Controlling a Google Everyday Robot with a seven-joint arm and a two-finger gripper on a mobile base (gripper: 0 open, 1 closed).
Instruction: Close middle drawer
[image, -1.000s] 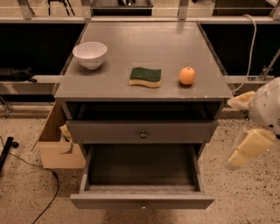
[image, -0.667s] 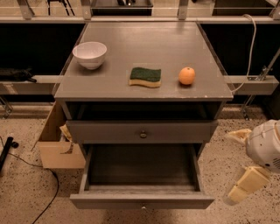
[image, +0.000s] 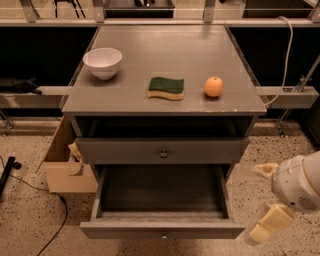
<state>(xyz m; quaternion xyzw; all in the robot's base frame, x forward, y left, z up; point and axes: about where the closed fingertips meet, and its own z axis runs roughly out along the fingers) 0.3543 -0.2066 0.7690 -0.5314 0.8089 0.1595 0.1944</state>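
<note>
Gripper (image: 257, 202) is low on the right, just off the near right corner of the middle drawer (image: 162, 230) and not touching it. Its two cream fingers (image: 270, 223) are spread with nothing between them, so it's open and empty. The middle drawer is pulled well out toward the near side and looks empty, with the front panel nearest. The upper drawer (image: 162, 149) above it looks pushed in, round knob (image: 163, 153) centred. On the cabinet top (image: 165, 107) are a white bowl (image: 102, 61), a green sponge (image: 166, 87) and an orange (image: 213, 86). Drawer not closed yet, no contact made. Main risk as I read it: I'm beside the panel, not in front of it. A push from here lands on the right corner, which could rack the drawer and jam it on its runners. I'd want contact near mid-panel. Second risk: a finger rides over the panel's top edge into the box and gets pinched under the upper drawer. Third: a hard shove slams the drawer, shakes the cabinet, and the orange could roll off.
</note>
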